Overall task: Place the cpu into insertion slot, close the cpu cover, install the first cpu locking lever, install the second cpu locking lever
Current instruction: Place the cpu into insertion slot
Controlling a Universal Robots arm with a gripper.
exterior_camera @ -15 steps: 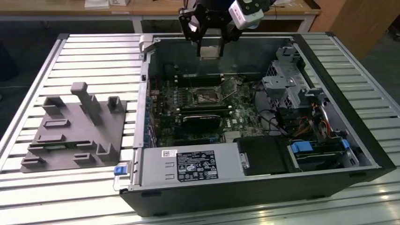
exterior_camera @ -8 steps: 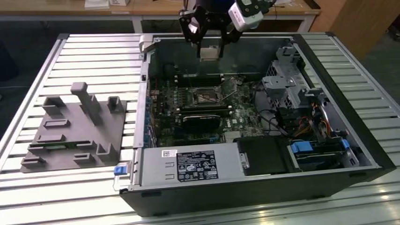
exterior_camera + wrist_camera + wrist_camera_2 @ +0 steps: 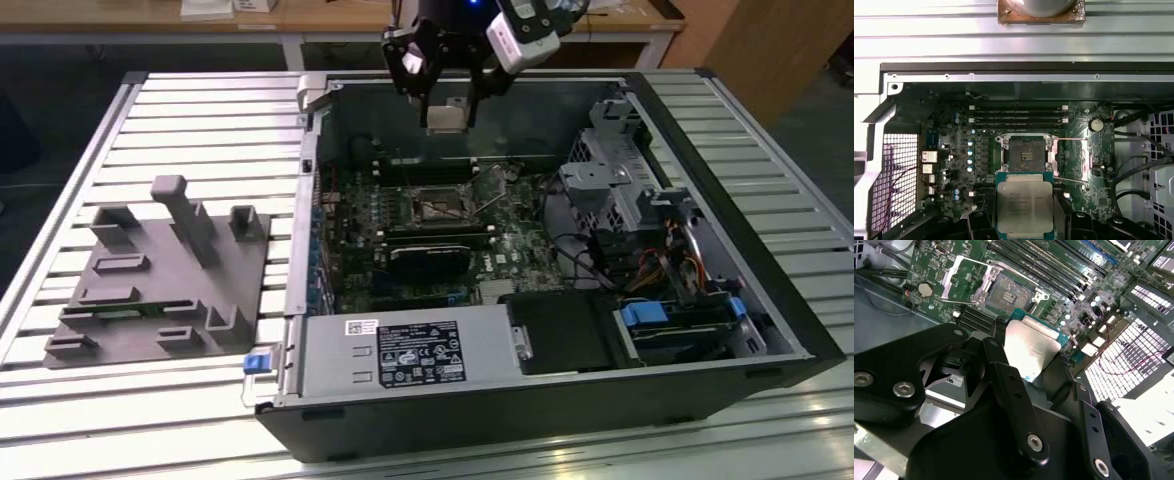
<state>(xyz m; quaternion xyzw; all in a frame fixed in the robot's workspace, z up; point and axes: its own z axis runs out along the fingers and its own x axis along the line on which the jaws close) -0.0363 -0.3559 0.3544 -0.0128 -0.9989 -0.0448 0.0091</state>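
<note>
Note the gripper (image 3: 1031, 357) pinched onto two opposite edges of the cpu (image 3: 1025, 207), jaws narrowed to chip width, metal face turned toward the wrist. In the exterior view, locate the cpu above the far side of the open case (image 3: 534, 410), raised well clear of the motherboard (image 3: 924, 262) and roughly over the insertion slot (image 3: 1024, 155). Check the cpu cover (image 3: 986, 282), which appears swung up, and the locking levers (image 3: 1074, 139), which appear released, leaving the contact field bare.

For a clean placement:
- Centre the chip squarely over the socket before descending.
- Match chip edges to the socket rim, judging alignment from the first wrist view.
- Hold the chip level and lower straight down, never sliding across the contacts.
- Apply no pressing force; release only once seated flat inside the rim.
- Avoid the raised cover and lever wires on approach.

Observe several printed lines on the cpu face and a black label (image 3: 418, 353) with white print on the power supply (image 3: 334, 370). Treat both as too small to read reliably.
</note>
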